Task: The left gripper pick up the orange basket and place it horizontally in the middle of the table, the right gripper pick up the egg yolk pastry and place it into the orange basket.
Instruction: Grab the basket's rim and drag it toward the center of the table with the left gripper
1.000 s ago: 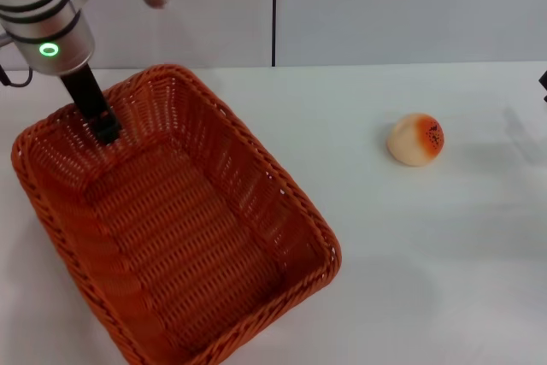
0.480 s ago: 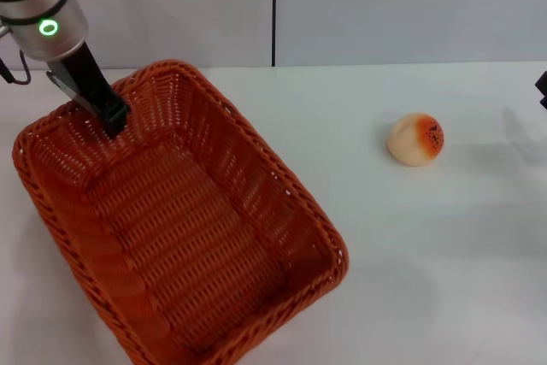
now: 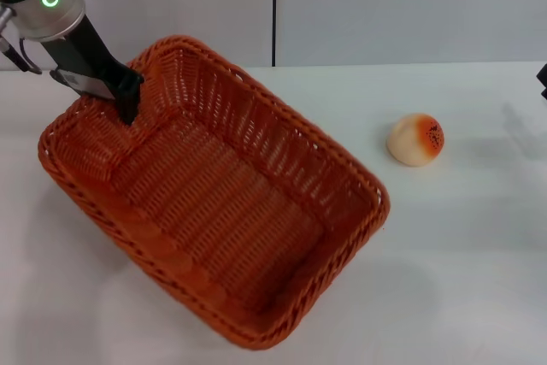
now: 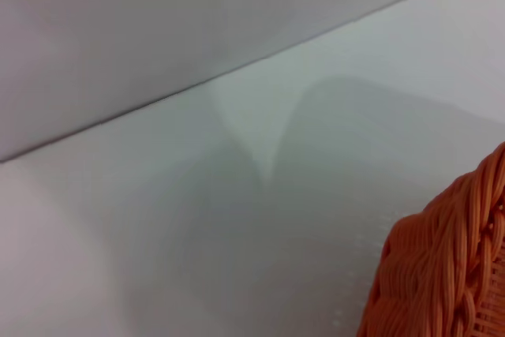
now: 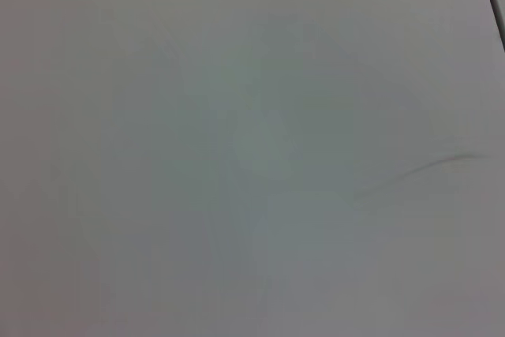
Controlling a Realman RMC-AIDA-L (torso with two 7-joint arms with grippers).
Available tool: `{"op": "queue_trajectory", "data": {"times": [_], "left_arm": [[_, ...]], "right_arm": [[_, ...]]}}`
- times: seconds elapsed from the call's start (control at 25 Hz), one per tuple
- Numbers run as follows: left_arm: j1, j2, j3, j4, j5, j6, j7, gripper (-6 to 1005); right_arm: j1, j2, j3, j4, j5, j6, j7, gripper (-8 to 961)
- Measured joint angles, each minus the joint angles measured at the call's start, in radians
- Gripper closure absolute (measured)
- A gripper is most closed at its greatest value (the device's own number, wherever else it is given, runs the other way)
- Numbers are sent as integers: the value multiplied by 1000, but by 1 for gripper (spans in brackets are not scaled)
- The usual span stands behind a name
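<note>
Only in head view: pastry [image 3: 415,139] at 3 o'clock of basket [image 3: 214,203]. Left pincer [image 3: 128,102] clamped on basket's far-left rim.

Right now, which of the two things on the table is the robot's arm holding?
The orange basket: the left gripper grips its far rim. The egg yolk pastry sits alone, untouched.

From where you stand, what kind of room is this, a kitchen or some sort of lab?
Probably a robot test bench rather than a kitchen: a bare white table against plain grey panels, holding only an orange basket gripped by the left gripper and one egg yolk pastry.
</note>
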Motion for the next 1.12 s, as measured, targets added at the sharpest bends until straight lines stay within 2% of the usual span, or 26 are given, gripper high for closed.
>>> {"op": "queue_trajectory", "data": {"times": [0.32,0.68,0.96,1.12], "left_arm": [[-9,22,-3,13,-1,-14,-141,834],[4,4,-57,27,-1,-21,-237,844],[11,14,-69,23,-1,-39,-311,845],[21,20,-66,21,0,-35,-350,846]], "right_arm": [[7,-3,1,-21,2,2,13,227],[7,-5,0,-55,2,2,72,227],[7,-14,0,-56,2,9,72,228],[9,-30,0,-44,2,11,79,228]]}}
